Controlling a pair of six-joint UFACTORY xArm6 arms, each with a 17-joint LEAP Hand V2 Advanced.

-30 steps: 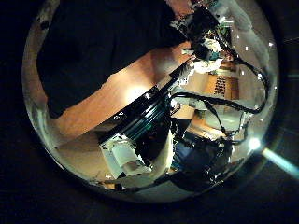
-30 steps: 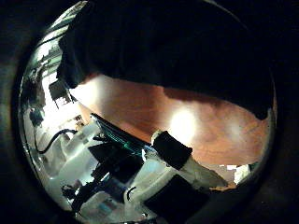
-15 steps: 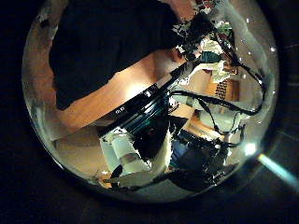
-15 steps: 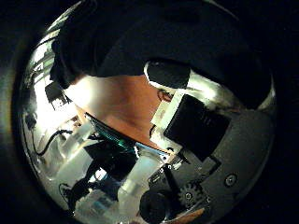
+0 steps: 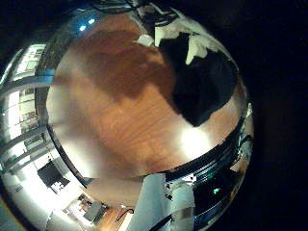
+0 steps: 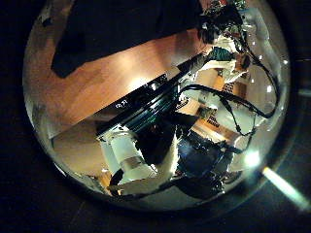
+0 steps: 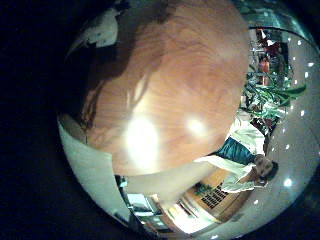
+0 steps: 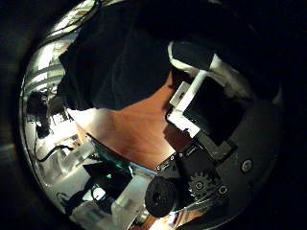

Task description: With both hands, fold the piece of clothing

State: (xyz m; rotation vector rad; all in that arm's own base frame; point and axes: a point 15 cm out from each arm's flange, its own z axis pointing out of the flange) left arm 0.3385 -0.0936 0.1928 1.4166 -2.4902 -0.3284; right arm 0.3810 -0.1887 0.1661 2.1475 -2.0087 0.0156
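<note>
A dark piece of clothing (image 8: 120,67) lies on the wooden table (image 8: 134,129) and fills much of the right thumb side palm view. My right hand (image 8: 206,96) has its fingers curled in over the cloth and seems to grip it. The left little finger side palm view shows the clothing (image 5: 204,85) bunched at the table's far side, with a hand (image 5: 195,46) at it. The left thumb side palm view shows the clothing (image 6: 107,29) on the table beyond my left hand (image 6: 126,155), which is away from it.
Bare wooden tabletop (image 5: 115,115) spreads between my left hand and the clothing; it also fills the right little finger side palm view (image 7: 170,90). The table's edge (image 6: 146,97) runs close under my left hand. The other arm (image 6: 228,29) shows beside the clothing.
My right hand's fingers have curled into its thumb side view, over the clothing, which now looks closer and more creased. The left thumb side view has shifted, so the clothing sits farther off.
</note>
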